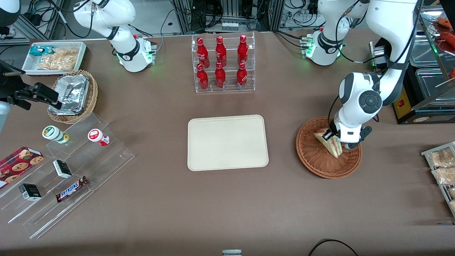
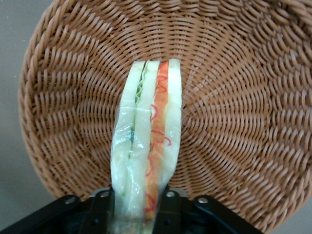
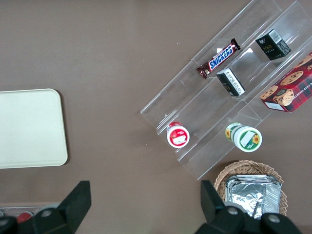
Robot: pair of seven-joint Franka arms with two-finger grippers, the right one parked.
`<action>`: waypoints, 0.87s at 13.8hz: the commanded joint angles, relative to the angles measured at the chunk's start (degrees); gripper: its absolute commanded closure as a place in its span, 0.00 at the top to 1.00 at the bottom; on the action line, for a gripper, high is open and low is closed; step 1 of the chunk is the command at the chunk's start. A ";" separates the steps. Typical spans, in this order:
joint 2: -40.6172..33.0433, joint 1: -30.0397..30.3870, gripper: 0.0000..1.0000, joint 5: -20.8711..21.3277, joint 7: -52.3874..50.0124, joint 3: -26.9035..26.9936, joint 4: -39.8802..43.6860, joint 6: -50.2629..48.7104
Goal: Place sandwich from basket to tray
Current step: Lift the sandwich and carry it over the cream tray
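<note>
The left arm's black two-finger gripper (image 2: pixel 137 207) clamps the pale triangular sandwich wedge (image 2: pixel 146 141) above the round reddish-brown wicker basket (image 1: pixel 316 161). The wedge's long axis runs straight out from the fingers. The flat cream rectangular tray (image 1: pixel 227 142) lies sideways toward the parked arm.

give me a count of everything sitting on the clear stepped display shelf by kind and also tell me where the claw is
Snickers bar: 1
Small dark boxes: 2
Round-lidded cups: 2
Red cookie box: 1
Total: 6
The claw is over the basket, shut on the sandwich.
</note>
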 commanded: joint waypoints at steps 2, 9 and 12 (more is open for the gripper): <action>-3.82 -0.78 0.07 0.68 6.46 0.12 5.79 -11.49; 3.90 -12.46 0.09 1.03 14.48 -0.23 20.90 -24.34; 8.57 -17.03 0.08 0.76 10.88 -0.32 26.63 -25.24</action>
